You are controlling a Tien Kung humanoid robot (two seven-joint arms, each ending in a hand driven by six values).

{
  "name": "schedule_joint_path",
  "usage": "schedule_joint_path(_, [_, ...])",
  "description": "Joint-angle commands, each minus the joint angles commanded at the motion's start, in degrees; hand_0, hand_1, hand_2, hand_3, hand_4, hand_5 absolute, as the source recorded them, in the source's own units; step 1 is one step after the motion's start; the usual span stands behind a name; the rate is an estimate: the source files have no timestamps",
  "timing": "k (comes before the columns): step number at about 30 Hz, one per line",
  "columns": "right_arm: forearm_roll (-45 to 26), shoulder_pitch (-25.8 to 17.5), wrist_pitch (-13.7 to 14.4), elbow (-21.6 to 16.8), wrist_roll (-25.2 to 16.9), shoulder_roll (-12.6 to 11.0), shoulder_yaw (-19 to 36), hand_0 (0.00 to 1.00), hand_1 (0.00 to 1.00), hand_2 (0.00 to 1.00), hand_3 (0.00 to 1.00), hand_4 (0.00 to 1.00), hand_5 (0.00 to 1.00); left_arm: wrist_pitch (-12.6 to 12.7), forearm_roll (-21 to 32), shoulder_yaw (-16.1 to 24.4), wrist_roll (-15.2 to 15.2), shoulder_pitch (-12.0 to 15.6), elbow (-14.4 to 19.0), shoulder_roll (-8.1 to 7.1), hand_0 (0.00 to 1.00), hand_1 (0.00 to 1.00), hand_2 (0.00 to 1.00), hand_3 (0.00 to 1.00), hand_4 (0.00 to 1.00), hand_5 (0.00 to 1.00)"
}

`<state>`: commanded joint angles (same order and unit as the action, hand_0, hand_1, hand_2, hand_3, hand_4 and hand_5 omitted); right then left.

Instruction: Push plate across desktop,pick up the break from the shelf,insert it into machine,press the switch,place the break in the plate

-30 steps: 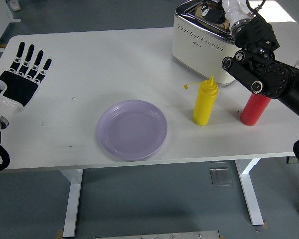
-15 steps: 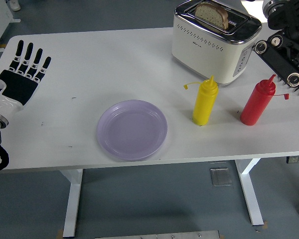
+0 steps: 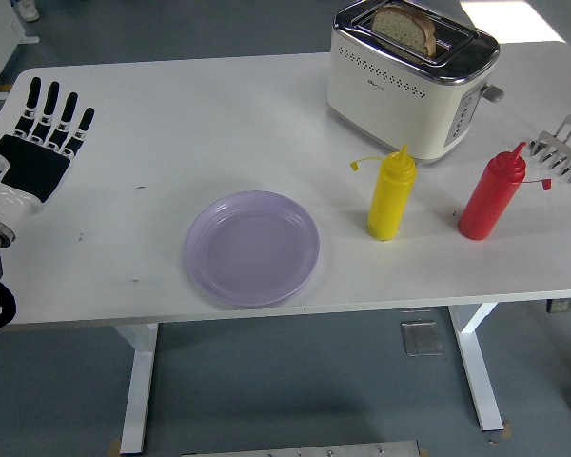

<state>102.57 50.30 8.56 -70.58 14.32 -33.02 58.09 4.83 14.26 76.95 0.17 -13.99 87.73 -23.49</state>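
A lilac plate lies near the table's front edge, left of centre. The cream toaster stands at the back right with a slice of bread sticking up from its slot. Its side lever points to the right. My left hand is held up above the table at the far left, fingers spread, holding nothing. My right arm is out of the picture. A metal rack peeks in at the right edge, with no bread showing on it.
A yellow squeeze bottle and a red squeeze bottle stand between the plate and the toaster, toward the right. The white table stretches bare between my left hand and the toaster.
My right arm, which was over the toaster a second ago, has pulled back out of view to the right. The bread now sits in the slot and the rack is uncovered.
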Motion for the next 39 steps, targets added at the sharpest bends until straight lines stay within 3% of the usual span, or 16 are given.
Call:
schedule_joint_path(1, [0.0,-0.4,-0.5,-0.2,-0.3,-0.1,0.1,0.398,0.451,0.556,0.485,0.193,0.002,0.0,0.1,0.0,0.0,0.0,0.0,0.03,0.832,0.761,0.711,0.717,0.787,0.998])
schedule_joint_path(6, [0.5,-3.3,-4.0,-0.6,-2.3,-0.7,0.6,0.398,0.451,0.556,0.485,0.193,0.002,-0.2,1.4,0.1,0.5,0.0,0.1,0.22,0.832,0.761,0.711,0.717,0.787,0.998])
schedule_joint_path(7, [0.8,-3.7,-4.6,-0.6,-2.6,-0.7,0.7,0.401,0.439,0.556,0.480,0.119,0.002,-0.2,1.7,0.1,0.6,0.0,0.2,0.24,0.832,0.760,0.710,0.718,0.787,0.998])
schedule_joint_path(16, [3.9,-6.0,-7.3,1.5,-5.0,0.0,-0.2,0.402,0.427,0.554,0.479,0.088,0.002,-0.3,2.4,0.1,0.7,0.0,0.5,0.39,0.830,0.760,0.710,0.718,0.788,0.998])
schedule_joint_path(39, [6.6,-7.6,-3.8,11.8,-10.3,3.3,-3.8,0.387,0.404,0.539,0.465,0.146,0.002,-0.2,2.4,-0.1,0.5,0.0,0.3,0.57,0.827,0.758,0.710,0.718,0.785,0.998])
